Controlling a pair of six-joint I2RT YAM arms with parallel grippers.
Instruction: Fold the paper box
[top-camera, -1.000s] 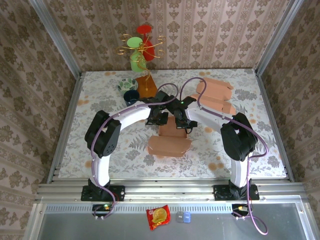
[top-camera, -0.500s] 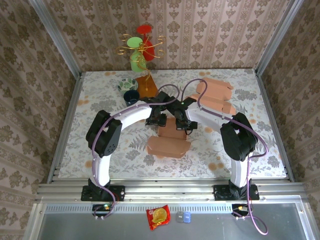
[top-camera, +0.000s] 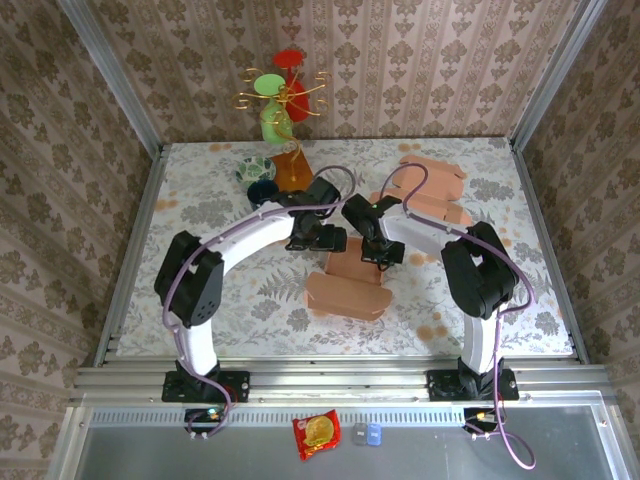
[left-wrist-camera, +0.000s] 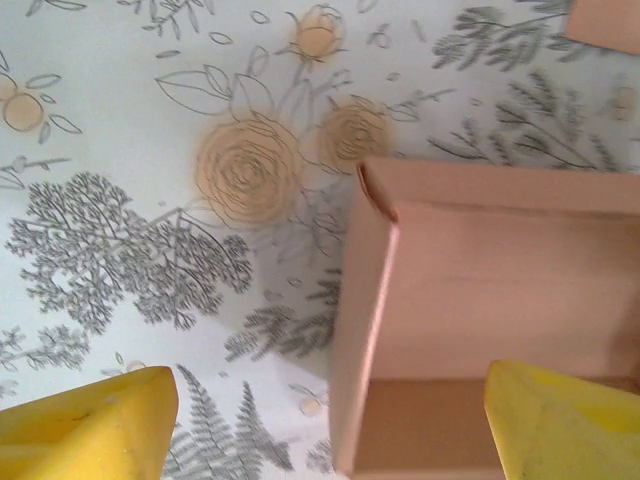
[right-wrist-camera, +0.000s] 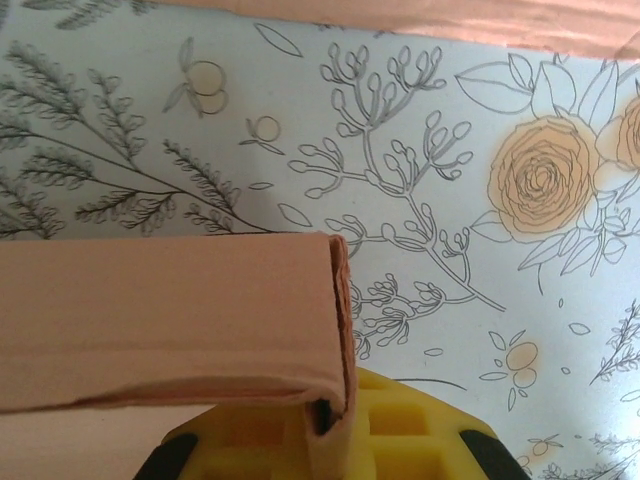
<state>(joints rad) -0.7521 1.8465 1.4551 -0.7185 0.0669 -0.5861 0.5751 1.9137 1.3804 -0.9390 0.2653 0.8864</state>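
A table under a floral cloth is seen from above, closed in by patterned wallpaper. A salmon-pink paper box is set near the table's centre, with its wider part laid toward 6 o'clock.

The left gripper is held at the box's 11 o'clock corner, and the right gripper is placed at its 1 o'clock corner.

From the left wrist, the box is seen as an open tray toward 3 o'clock. The yellow fingers are spread wide, one at 7 o'clock and one at 5 o'clock. One box wall is seen between them, clear of both.

From the right wrist, a corner of the box is seen at 8 o'clock. Its thin wall is pinched between the closed yellow pads at 6 o'clock.

A stack of pink boxes is laid at 1 o'clock on the table. A wire stand with coloured cups is placed at 11 o'clock, with a bowl beside it.
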